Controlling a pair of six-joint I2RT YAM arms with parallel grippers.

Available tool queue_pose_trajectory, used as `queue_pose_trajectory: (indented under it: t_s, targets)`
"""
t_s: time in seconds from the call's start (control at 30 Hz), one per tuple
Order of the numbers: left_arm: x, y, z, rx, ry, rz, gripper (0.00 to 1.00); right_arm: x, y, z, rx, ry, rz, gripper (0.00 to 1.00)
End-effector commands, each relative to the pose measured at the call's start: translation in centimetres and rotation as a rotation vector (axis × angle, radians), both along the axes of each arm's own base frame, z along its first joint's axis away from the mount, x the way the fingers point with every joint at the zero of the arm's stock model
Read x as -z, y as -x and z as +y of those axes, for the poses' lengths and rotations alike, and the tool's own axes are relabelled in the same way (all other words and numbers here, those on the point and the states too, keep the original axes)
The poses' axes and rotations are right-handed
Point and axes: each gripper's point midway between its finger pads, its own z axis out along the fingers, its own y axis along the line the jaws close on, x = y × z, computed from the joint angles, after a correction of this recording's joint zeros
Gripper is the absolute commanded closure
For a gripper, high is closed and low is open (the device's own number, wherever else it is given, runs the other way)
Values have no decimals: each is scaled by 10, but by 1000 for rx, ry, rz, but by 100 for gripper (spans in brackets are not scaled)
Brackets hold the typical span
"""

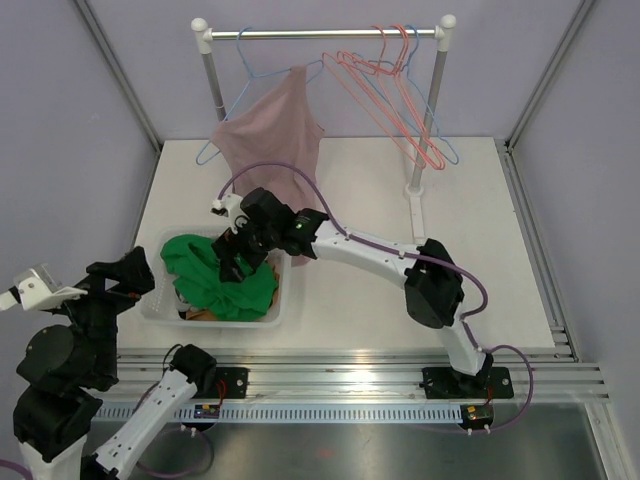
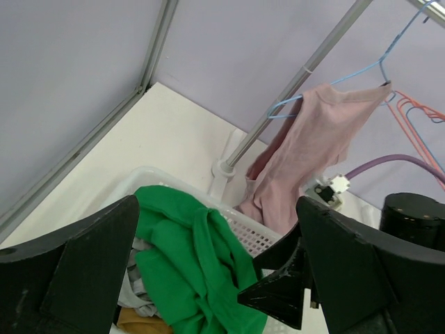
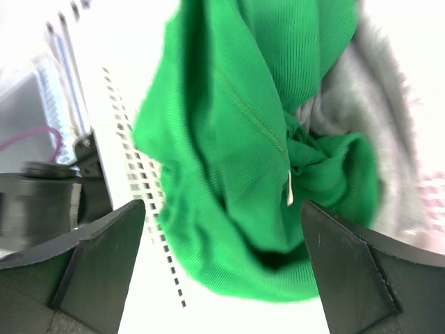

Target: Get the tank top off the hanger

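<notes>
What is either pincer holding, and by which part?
Nothing. The right pincer stands open over the green garment in the basket; the left pincer is open and empty too.

RAIL AND BASKET, COUNTED: In front of you stands one clothes rail point(image 1: 320, 34) on two white posts point(image 1: 208, 80). It carries two blue hangers point(image 2: 345, 78) and a tangle of pink hangers point(image 1: 370, 90), at least three, exact count unclear. One pink tank top point(image 1: 275, 140) hangs there. One white basket point(image 1: 230, 322) holds one green garment point(image 1: 195, 270), one grey piece point(image 2: 132, 291) and one mustard scrap point(image 2: 135, 321). Two arms point(image 1: 370, 255) are in frame.
</notes>
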Motion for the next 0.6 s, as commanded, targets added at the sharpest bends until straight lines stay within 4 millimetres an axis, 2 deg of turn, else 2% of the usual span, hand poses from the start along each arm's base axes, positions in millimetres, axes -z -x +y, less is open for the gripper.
queue_pose_trajectory:
  t_s: [0.0, 0.07, 0.1, 0.17, 0.2, 0.23, 0.27, 0.3, 0.33, 0.37, 0.4, 0.43, 0.47, 0.53, 0.57]
  targets:
    - [-28, -11, -14, 51, -43, 21, 1, -94, -4, -20, 52, -123, -142, 1]
    - [-37, -21, -27, 96, -70, 39, 1, -104, -9, -35, 110, -109, -182, 1]
    - [-43, -27, -33, 116, -88, 42, 1, -112, -5, -51, 135, -110, -199, 1]
    - [-51, -51, -57, 192, -147, 79, 1, -122, -10, -72, 224, -120, -231, 1]
    - [-58, -59, -65, 213, -153, 71, 1, -126, -1, -95, 251, -123, -236, 1]
    - [-60, -77, -77, 228, -172, 102, 1, -129, 2, -107, 275, -131, -239, 0]
    - [-64, -85, -87, 260, -199, 99, 1, -131, 6, -118, 290, -135, -236, 0]
    - [-73, -97, -94, 266, -205, 81, 1, -134, 18, -139, 296, -141, -231, 0]
    - [-78, -106, -98, 266, -220, 77, 1, -135, 25, -149, 301, -144, -218, 1]
    - [-81, -125, -109, 271, -247, 92, 1, -132, 35, -159, 296, -139, -191, 1]
    - [-87, -135, -111, 264, -279, 88, 1, -135, 48, -177, 288, -159, -181, 0]
    - [-92, -143, -114, 262, -297, 88, 1, -137, 57, -185, 278, -177, -168, 1]
    - [-95, -163, -124, 282, -340, 107, 1, -139, 70, -201, 274, -218, -152, 1]
    - [-105, -182, -140, 334, -363, 85, 1, -144, 82, -217, 275, -260, -148, 0]
    - [-113, -199, -146, 347, -386, 84, 1, -145, 86, -225, 291, -274, -137, 1]
